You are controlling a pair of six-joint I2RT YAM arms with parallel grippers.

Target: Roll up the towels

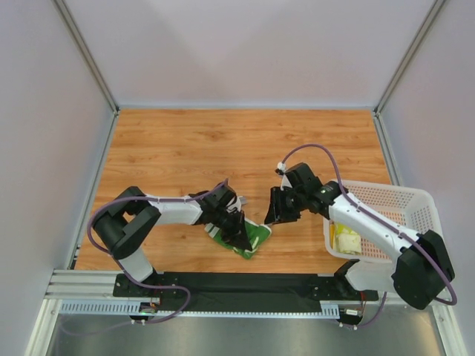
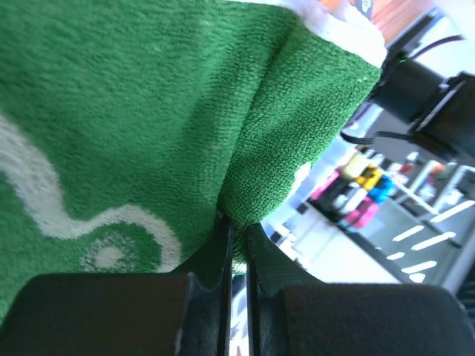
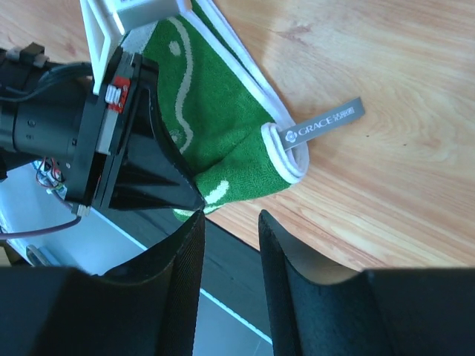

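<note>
The dark green towel (image 1: 251, 239) with cream swirls and a white hem lies folded near the table's front edge. My left gripper (image 1: 239, 236) is shut on a fold of it; the green cloth (image 2: 185, 111) fills the left wrist view, pinched between the jaws. In the right wrist view the towel (image 3: 223, 126) shows a grey label (image 3: 326, 122). My right gripper (image 3: 228, 222) is open and empty, just right of the towel and apart from it (image 1: 273, 213). The pale yellow towel (image 1: 346, 241) lies in the white basket.
The white perforated basket (image 1: 401, 204) stands at the right edge of the wooden table, under my right arm. A black rail (image 1: 237, 285) runs along the table's front edge. Grey walls enclose the left, back and right sides.
</note>
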